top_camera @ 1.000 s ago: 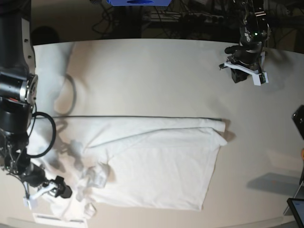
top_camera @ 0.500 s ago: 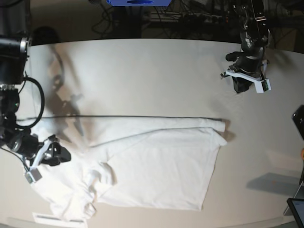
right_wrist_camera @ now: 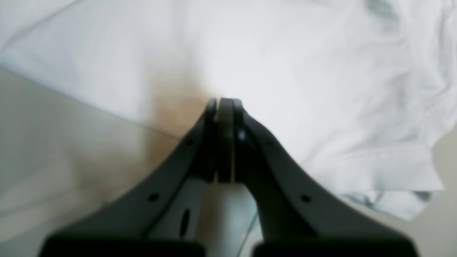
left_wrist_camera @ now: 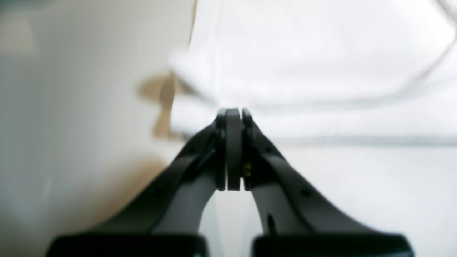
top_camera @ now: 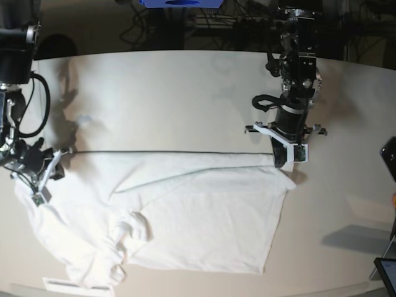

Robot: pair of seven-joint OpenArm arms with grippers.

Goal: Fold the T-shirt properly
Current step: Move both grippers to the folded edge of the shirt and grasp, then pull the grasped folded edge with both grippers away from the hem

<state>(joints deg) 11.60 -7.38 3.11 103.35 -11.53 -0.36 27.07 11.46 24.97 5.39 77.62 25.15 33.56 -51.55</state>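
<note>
Down at the near edge, the T-shirt (top_camera: 185,210) lies spread and half-folded across the table (top_camera: 185,93), no readable label or writing anywhere. At its far fold line, right gripper (top_camera: 57,158) and left gripper (top_camera: 286,162) are clenched at the two corners; whether cloth sits between the tips I cannot tell, and a thin pinch could slip on lifting.

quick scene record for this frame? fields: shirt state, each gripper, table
shirt: white T-shirt lies flat on the table, partly folded, top edge a straight line, sleeve area bunched at lower left
left gripper: shut, in the air near the shirt's top right corner; no cloth seen between the jaws
right gripper: shut, in the air near the shirt's top left corner; no cloth seen between the jaws
table: off-white tabletop
</note>
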